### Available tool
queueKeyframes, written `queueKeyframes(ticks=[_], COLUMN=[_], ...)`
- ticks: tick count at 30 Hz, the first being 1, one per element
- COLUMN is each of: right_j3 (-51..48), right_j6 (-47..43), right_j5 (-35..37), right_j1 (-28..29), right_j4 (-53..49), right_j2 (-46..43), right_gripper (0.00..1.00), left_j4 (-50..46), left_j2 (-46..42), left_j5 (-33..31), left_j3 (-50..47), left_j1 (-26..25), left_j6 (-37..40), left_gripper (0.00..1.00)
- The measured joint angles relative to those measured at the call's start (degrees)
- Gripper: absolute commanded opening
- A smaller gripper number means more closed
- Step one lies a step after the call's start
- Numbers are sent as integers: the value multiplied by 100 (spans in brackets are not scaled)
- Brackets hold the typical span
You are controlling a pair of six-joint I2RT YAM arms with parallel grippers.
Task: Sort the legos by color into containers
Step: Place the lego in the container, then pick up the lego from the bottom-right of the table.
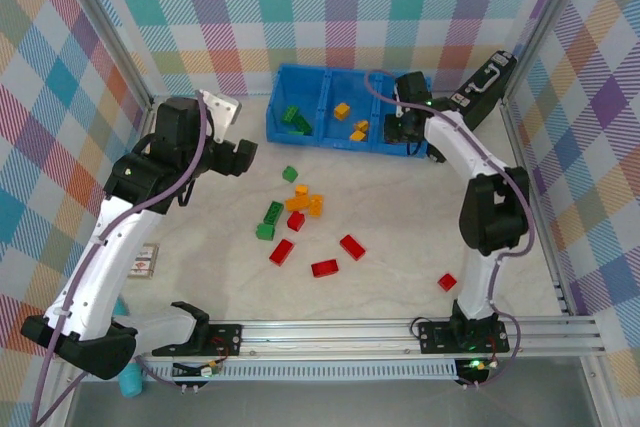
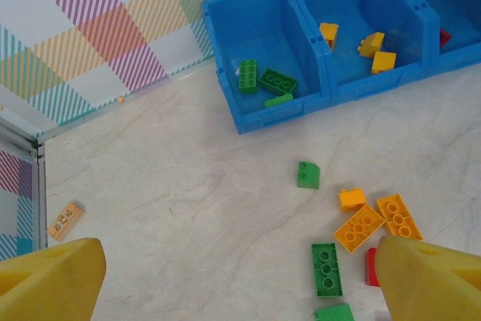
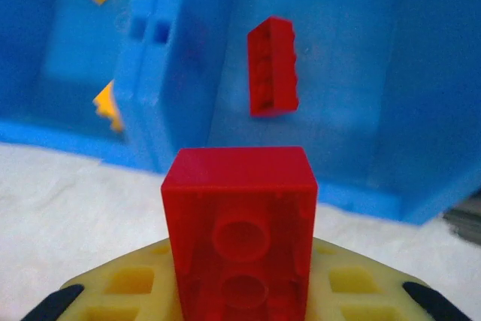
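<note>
The blue tray (image 1: 320, 140) stands at the back with three compartments. Green legos (image 2: 267, 82) lie in its left one, orange legos (image 2: 376, 52) in the middle one, and a red lego (image 3: 273, 67) in the right one. My right gripper (image 1: 405, 127) hangs at the right compartment's front, shut on a red lego (image 3: 240, 216) that sticks out from between its pads. My left gripper (image 2: 240, 291) is open and holds nothing, above the table left of the loose pile. Green (image 1: 272, 213), orange (image 1: 305, 197) and red legos (image 1: 325, 268) lie scattered mid-table.
A black case with a handle (image 1: 485, 82) leans in the back right corner. A small card (image 1: 145, 262) lies on the table at the left. One red lego (image 1: 447, 282) sits alone near the right arm's base. Metal frame posts edge the table.
</note>
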Motion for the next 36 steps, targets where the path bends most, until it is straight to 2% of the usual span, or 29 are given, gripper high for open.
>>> queueKeyframes(ticks=[7, 10, 22, 25, 26, 28, 32, 36], right_j3=[1318, 1733, 1794, 1078, 629, -267, -2098, -3543], right_j6=[-212, -280, -280, -9, 197, 608, 1902, 3287], right_j5=[262, 319, 356, 352, 350, 326, 260, 179], right_j1=[-96, -140, -315, -315, -315, -313, -306, -304], right_j4=[-55, -103, -693, -966, -1062, -1257, -1674, -2107], right_j2=[1198, 1547, 1563, 835, 380, -586, -2835, -4398], right_gripper=[35, 40, 60, 67, 71, 73, 76, 81], left_j4=[-96, -96, -85, -85, -83, -66, 59, 140], left_j2=[-2, 4, 295, 358, 372, 380, 345, 256], left_j5=[127, 136, 256, 264, 278, 330, 518, 660], left_j3=[-4, -4, -4, -4, -4, -15, -184, -496], left_j1=[28, 48, 81, 133, 177, 269, 501, 616], left_j6=[-17, -17, -13, -4, 9, 31, 55, 107], left_gripper=[93, 93, 95, 95, 96, 96, 96, 97])
